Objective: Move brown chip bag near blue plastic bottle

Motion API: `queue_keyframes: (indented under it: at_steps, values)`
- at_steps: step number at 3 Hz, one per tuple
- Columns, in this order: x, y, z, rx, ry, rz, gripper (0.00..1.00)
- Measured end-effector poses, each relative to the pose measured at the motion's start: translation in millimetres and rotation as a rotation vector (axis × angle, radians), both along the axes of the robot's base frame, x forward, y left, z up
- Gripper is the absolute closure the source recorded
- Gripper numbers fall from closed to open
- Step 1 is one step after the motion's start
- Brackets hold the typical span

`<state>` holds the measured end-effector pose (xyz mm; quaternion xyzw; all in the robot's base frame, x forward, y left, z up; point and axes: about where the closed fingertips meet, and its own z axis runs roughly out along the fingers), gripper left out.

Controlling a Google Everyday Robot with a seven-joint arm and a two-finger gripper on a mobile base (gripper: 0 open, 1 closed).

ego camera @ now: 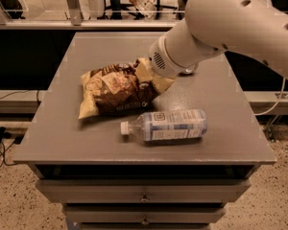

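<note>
The brown chip bag lies on the grey table, its left end on the surface and its tan right end raised into my gripper. The gripper is shut on that right end; its fingers are mostly hidden behind the white wrist. The blue plastic bottle lies on its side just in front of the bag, white cap pointing left, with a small gap between them.
A small can peeks out behind the wrist at the back right. My large white arm spans the table's right rear. The table's front edge is close in front of the bottle, with drawers below it.
</note>
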<state>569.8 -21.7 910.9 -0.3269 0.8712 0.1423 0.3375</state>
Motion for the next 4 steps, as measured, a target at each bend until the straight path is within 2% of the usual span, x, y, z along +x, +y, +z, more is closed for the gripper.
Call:
queue_keyframes:
  at_steps: [1, 2, 3, 4]
  values:
    - [-16.6, -17.8, -5.0, -0.028, 0.035, 0.029, 1.0]
    - [-20.6, -23.9, -9.7, -0.039, 0.054, 0.046, 1.0]
    - [-18.0, -27.3, -13.4, -0.044, 0.062, 0.078, 0.84]
    - [-25.8, -40.6, -9.6, -0.055, 0.067, 0.101, 0.53]
